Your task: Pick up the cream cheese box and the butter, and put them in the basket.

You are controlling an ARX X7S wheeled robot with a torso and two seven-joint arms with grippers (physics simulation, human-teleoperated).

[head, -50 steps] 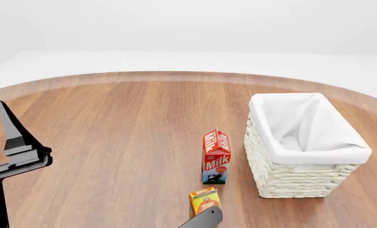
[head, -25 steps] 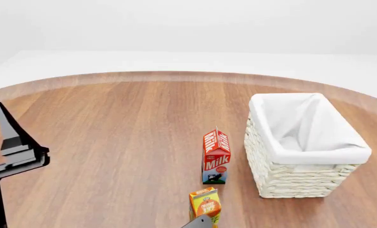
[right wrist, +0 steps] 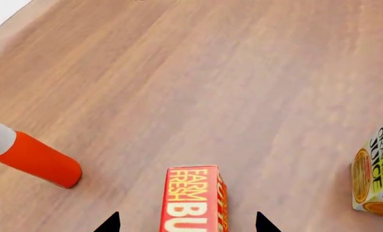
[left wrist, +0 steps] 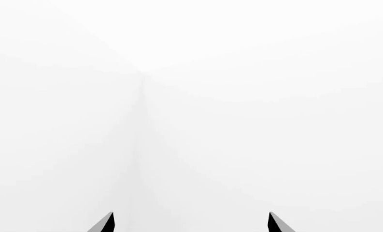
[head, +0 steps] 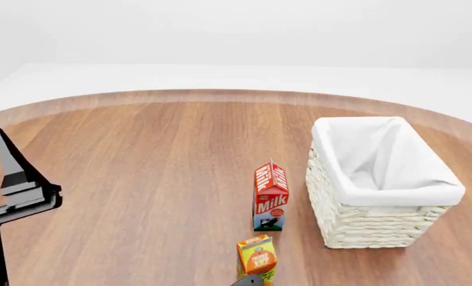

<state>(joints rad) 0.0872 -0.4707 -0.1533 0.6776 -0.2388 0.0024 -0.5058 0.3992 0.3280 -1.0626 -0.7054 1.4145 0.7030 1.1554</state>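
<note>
While the right gripper (right wrist: 186, 223) is lined up over the butter (right wrist: 192, 199), its two black fingertips are seen spread at the bottom of the right wrist view, one on each side of the red box — nothing is pinched yet. The butter's long axis runs straight between the tips, so the approach looks chosen for a grasp across the narrow width. An orange juice carton (right wrist: 375, 176) stands at the right edge of that frame, well apart from the butter, and a red-and-white cylinder (right wrist: 29, 154) lies at the left; bare wood (right wrist: 198, 87) is left on both flanks, so room for closing is judged ample.

In the head view the basket (head: 378, 223) sits at the right with its liner open and empty — placed where a short carry from the frame's lower centre should reach it. A milk carton (head: 271, 196) stands just left of the basket and may need to be cleared on the way. The table's curved edge runs across the upper part of the frame, far from everything.

The left gripper (left wrist: 190, 223) is held raised at the head view's left, tips apart, facing blank white. The cream cheese box is not seen in any view.
</note>
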